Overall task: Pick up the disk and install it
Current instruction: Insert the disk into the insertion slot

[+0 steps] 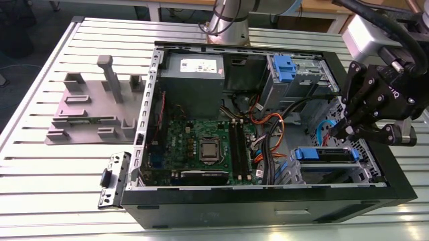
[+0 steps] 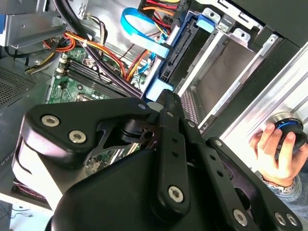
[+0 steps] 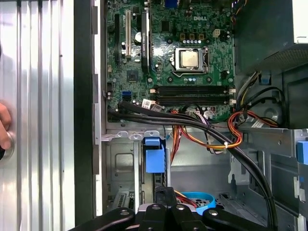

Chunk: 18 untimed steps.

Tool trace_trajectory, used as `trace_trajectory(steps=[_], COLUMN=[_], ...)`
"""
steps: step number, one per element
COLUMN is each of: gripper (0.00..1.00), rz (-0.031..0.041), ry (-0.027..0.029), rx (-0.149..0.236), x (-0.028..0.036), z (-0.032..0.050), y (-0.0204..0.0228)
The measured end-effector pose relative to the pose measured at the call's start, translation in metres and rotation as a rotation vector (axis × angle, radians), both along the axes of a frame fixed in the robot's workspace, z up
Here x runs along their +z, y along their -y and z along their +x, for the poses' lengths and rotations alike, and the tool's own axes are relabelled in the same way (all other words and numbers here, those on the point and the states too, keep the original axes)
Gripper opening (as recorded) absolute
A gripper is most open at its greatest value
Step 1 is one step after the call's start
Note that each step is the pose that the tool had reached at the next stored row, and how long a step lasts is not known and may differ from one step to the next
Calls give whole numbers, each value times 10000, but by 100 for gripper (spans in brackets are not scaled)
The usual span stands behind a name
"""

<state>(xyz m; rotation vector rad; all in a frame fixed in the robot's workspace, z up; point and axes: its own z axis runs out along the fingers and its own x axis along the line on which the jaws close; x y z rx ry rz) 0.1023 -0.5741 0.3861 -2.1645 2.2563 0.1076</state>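
Black gripper (image 2: 161, 103) above blue-bracketed disk (image 2: 166, 72) in its bay; hand (image 2: 274, 154) on a knob (image 2: 288, 129)

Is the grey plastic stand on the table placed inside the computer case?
No. In the exterior view the grey stand sits on the table, outside the open case.

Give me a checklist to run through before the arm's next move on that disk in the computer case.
1. Flat rectangular disk in its blue plastic bracket sits in the drive bay of the open black computer case: ok.
2. Disk fully seated: cannot tell.
3. Black gripper close over the disk: ok.
4. Orange and black cables beside the bay, not across it: ok.
5. Person's hand outside the case, on a round black knob: ok.
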Motion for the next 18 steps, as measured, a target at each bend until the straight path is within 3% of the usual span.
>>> trace_trajectory(steps=[18], gripper=[10], rz=[-2], ry=[0], rx=[-2], x=[-47], z=[95], y=[-28])
